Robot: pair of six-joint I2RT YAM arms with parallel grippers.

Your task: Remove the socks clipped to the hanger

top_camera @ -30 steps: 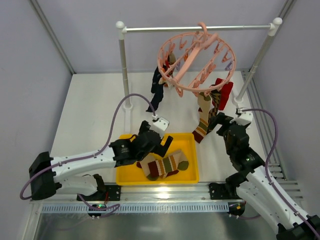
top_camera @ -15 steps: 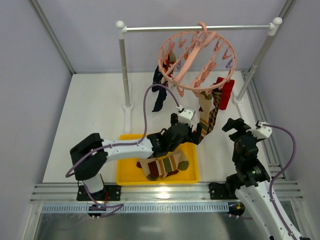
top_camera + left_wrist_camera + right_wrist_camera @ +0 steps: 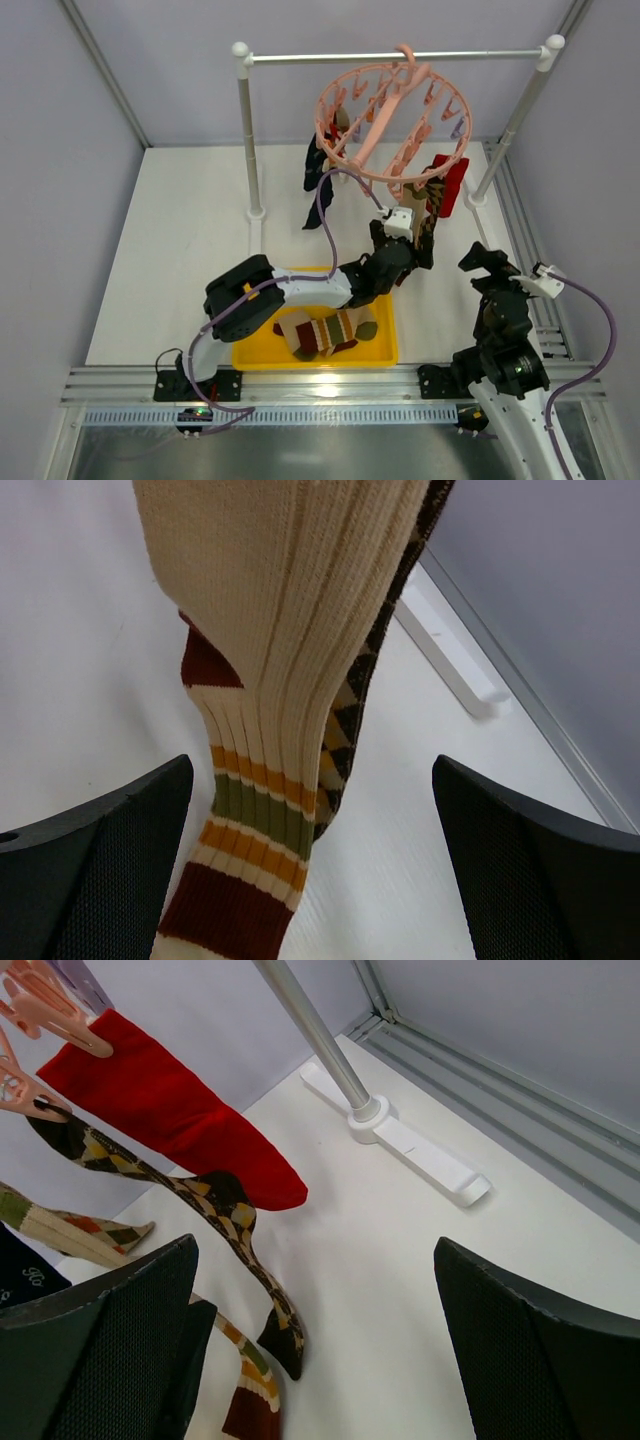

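Swung across since a second ago: left gripper [image 3: 415,248] off the yellow tray [image 3: 385,352] and up to the socks right of centre, right gripper [image 3: 480,258] drawn back toward the lower right.

Left jaws spread wide, with the hanging striped sock [image 3: 270,680] framed between them in the left wrist view and not pinched; argyle sock [image 3: 352,705] just behind it. Right jaws likewise released, holding nothing, facing bare table [image 3: 400,1260] below the red sock [image 3: 170,1120].

Hanger [image 3: 390,120] at upper centre of the top view, hooked on the rail [image 3: 330,57]. Navy sock [image 3: 315,180] clipped at its left edge; striped, argyle and red ones at its lower right. Loose striped sock [image 3: 325,335] already lying in the tray.

Step in hand, by the look of it: lining up on the striped sock, grasp not yet made.

Next: close on the striped fabric alone, clear of the argyle one, then pull down and away to slip it from its clip. Worth minding the ring's swing on its hook.
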